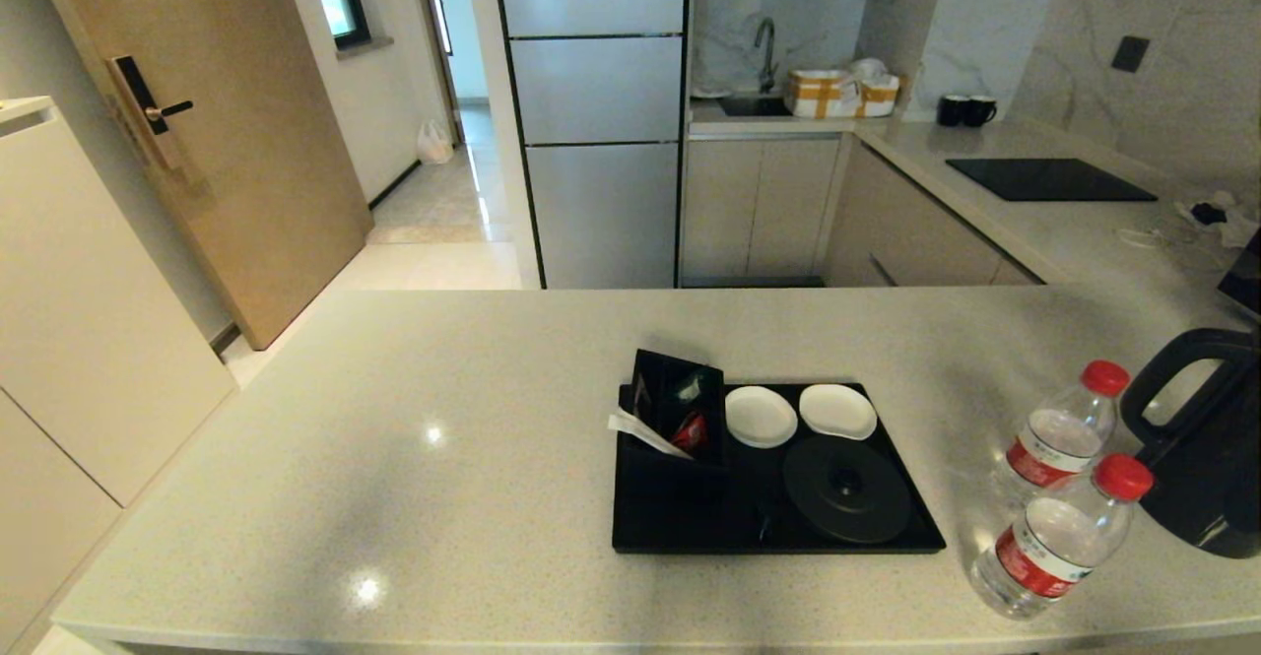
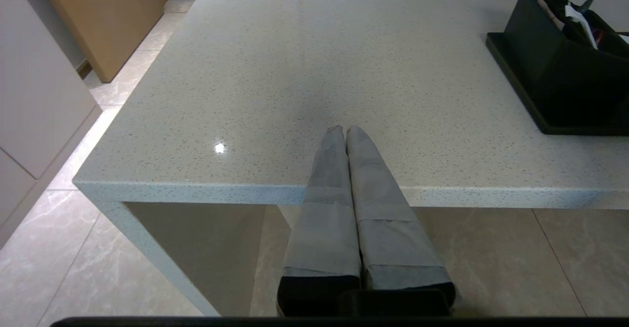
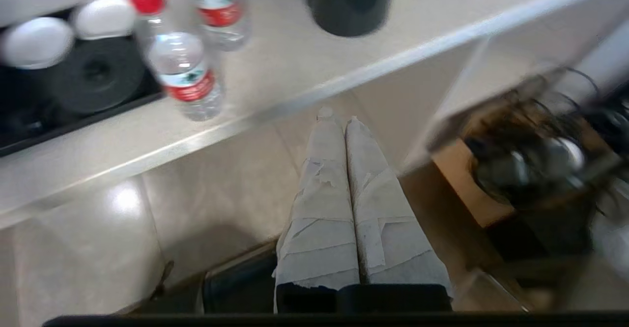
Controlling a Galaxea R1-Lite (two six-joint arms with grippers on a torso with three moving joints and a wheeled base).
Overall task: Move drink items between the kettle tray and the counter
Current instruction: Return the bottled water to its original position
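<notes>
Pincers first: the right gripper (image 3: 339, 116) hangs pressed together and empty below the counter (image 1: 394, 458) edge; the left gripper (image 2: 344, 130), also together, sits parked at its near lip. Just beyond the right one stand 2 bottles (image 3: 179, 69), then the kettle (image 3: 351, 0), all off the tray (image 1: 690, 532), whose base (image 1: 847, 490) lies bare, seemingly awaiting the kettle.

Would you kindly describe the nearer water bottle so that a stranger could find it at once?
On the light beige speckled stone counter, look right of the flat black rectangular tray. Two small clear red-capped bottles stand there beside the tall dark grey kettle. The nearer bottle stands closest to the counter's front edge, ahead of its twin.
</notes>
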